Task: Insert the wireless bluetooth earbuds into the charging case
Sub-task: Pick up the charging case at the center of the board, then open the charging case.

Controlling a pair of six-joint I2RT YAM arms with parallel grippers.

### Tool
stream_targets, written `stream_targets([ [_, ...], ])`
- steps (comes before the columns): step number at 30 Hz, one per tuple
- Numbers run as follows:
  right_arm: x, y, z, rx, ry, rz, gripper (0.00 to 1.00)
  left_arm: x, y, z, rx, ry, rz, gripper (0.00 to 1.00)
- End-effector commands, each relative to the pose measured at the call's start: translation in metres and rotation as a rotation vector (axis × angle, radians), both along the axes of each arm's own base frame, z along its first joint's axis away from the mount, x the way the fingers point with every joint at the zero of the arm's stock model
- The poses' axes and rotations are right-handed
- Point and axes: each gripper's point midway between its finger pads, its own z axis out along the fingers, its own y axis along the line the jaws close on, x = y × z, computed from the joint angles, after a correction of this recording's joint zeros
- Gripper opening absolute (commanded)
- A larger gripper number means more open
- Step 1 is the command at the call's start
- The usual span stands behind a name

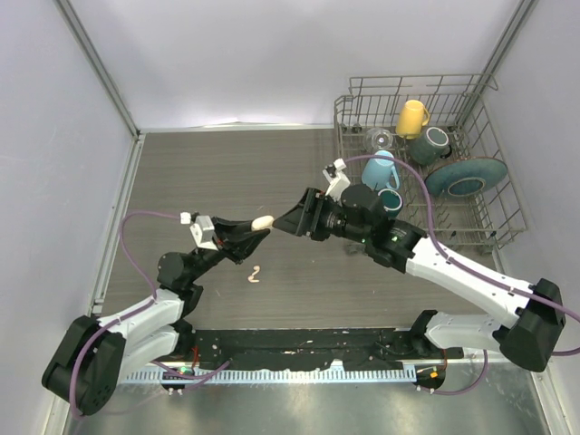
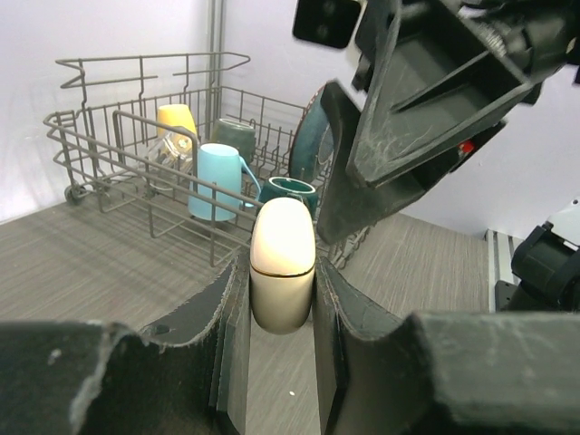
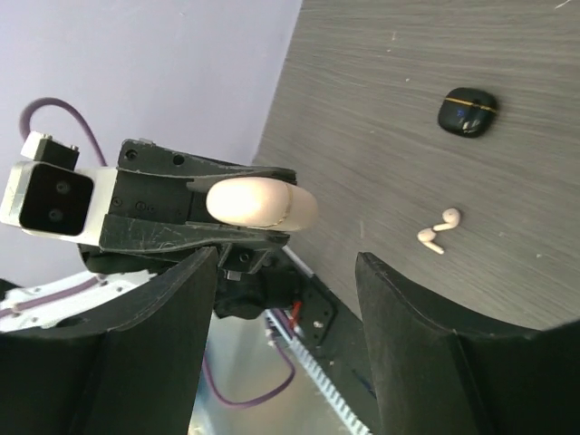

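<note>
- Top view: my left gripper (image 1: 260, 228) pinches the cream case (image 1: 263, 220) up in the air. My right gripper (image 1: 283, 223) is spread wide, just beside the case. Two white earbuds (image 1: 255, 275) lie on the table (image 1: 272, 172) below.
- Left wrist view: the case lid is shut, so I think no earbuds are in yet. A rack (image 2: 118, 136) with cups (image 2: 214, 181) stands by the pale wall (image 2: 91, 36).
- Right wrist view: the earbuds lie on the dark, woody table, near a black case (image 3: 467, 111). I think the lid must open first. Then the earbuds go in.

Soft, even light from above; shadows faint. The table (image 1: 272, 163) glares pale at its far edge. My left fingers (image 2: 118, 381) blur close up.
</note>
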Motion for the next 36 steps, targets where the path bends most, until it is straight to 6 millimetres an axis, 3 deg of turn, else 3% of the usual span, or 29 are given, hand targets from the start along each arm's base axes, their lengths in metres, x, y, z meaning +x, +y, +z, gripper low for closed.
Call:
stream_targets([
  [1, -0.003, -0.009, 0.021, -0.182, -0.192, -0.022, 0.67, -0.030, 0.009, 0.051, -0.102, -0.262, -0.023, 0.00],
  [2, -0.013, -0.003, 0.026, -0.190, -0.201, 0.008, 0.67, -0.031, 0.008, 0.050, -0.100, -0.262, -0.025, 0.00],
  [6, -0.014, 0.010, 0.018, -0.244, -0.209, -0.002, 0.67, -0.037, 0.006, 0.050, -0.085, -0.300, -0.036, 0.00],
  [16, -0.010, 0.013, 0.014, -0.309, -0.222, -0.042, 0.65, -0.049, 0.011, 0.061, -0.095, -0.365, -0.038, 0.00],
  [27, -0.001, 0.009, 0.023, -0.293, -0.233, -0.105, 0.65, -0.062, 0.010, 0.064, -0.077, -0.423, -0.073, 0.00],
  [36, 0.001, 0.014, 0.043, -0.235, -0.251, -0.101, 0.65, -0.065, 0.007, 0.059, -0.057, -0.427, -0.097, 0.00],
])
